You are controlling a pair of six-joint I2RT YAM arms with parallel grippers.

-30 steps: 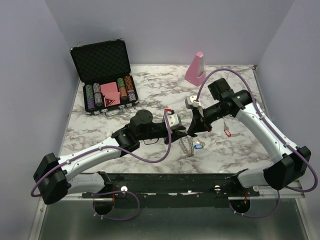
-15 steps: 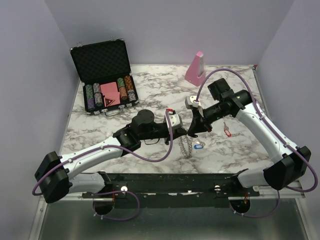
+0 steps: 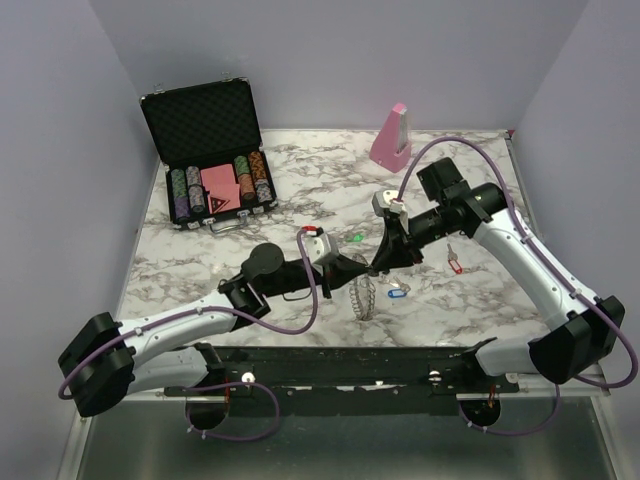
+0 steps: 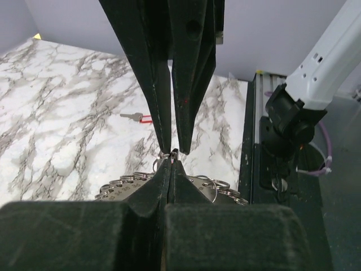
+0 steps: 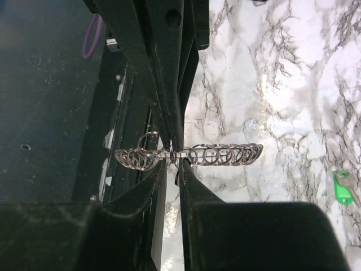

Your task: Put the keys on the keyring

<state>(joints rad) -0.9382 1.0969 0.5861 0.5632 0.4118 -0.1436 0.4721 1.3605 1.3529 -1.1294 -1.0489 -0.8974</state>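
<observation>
The left gripper (image 4: 170,169) is clamping the keyring (image 5: 225,153) near the desk's (image 3: 320,180) front edge. The right gripper (image 5: 174,169), jaws slightly apart, is straddling its rim. Likely next: closing the right gripper on the keyring and letting go with the left.

**Nothing legible in any of the views**

Looked through all three views and there's no text, brand, number or sign I can actually read. The chips (image 3: 185,190) inside the black case (image 3: 200,120) have edge patterns, but they're way too small to make out. The coloured heads on the keys (image 3: 455,266), off to the right of the case, look blank at this size.
</observation>
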